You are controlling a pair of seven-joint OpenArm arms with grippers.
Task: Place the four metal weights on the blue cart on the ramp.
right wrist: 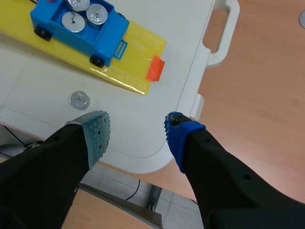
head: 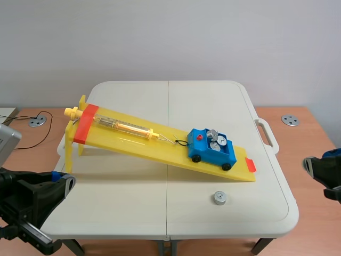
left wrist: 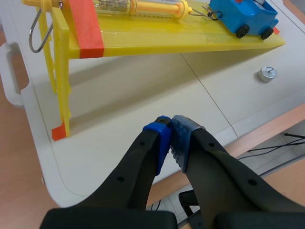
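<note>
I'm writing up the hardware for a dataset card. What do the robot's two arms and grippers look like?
Both are mostly black. The left gripper has two thick black fingers, one tipped with a blue pad, the other with a dotted grey-blue pad. The right gripper matches: one dotted grey-green pad, one blue pad.

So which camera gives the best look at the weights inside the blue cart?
The scene view: all three weights in the blue cart show whole. The right wrist view looks down on them from closer, but the edge cuts one off. The left wrist view shows the cart's side, hardly the weights.
</note>
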